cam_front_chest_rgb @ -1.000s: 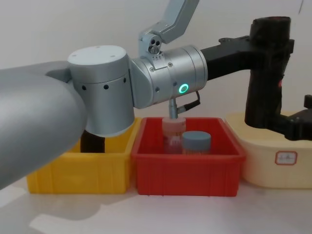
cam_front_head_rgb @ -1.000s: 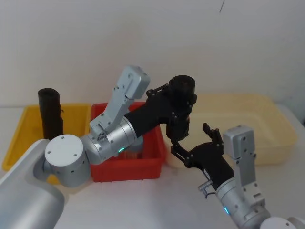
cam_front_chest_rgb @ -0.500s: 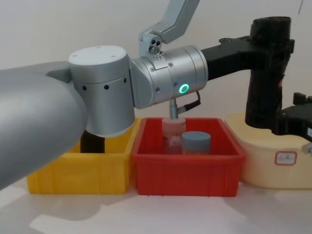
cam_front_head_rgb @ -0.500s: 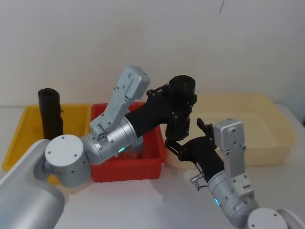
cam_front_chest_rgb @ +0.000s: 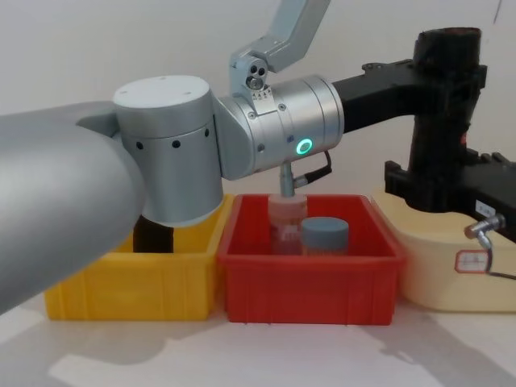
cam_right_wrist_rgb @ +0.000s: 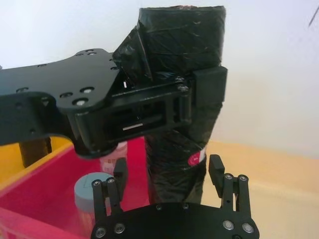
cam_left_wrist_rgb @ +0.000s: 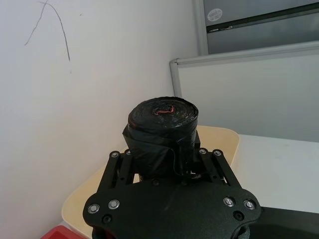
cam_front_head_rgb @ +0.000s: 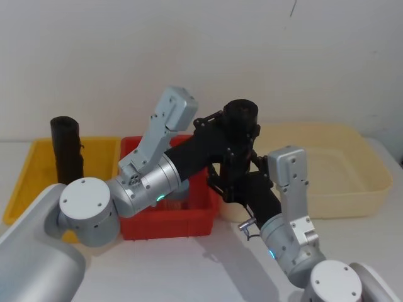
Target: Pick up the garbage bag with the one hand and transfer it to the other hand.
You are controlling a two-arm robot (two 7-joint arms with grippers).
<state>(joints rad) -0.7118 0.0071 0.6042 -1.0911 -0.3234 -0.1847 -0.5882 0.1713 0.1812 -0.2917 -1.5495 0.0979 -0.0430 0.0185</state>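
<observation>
Red bin (cam_front_chest_rgb: 310, 282), tub (cam_front_chest_rgb: 431, 270) — near garbage bag (cam_front_chest_rgb: 435, 161)

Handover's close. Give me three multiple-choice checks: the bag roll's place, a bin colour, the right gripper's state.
1. The garbage bag is: A down in a bin; B held up by the left gripper; C on the floor.
2. The middle bin is: A red; B blue; C green.
3. The right gripper is: A shut on the roll; B parked aside; C open around the roll's lower end.
Answers: B, clamped upright in the air; A, red walls; C, fingers stand apart on either side.
</observation>
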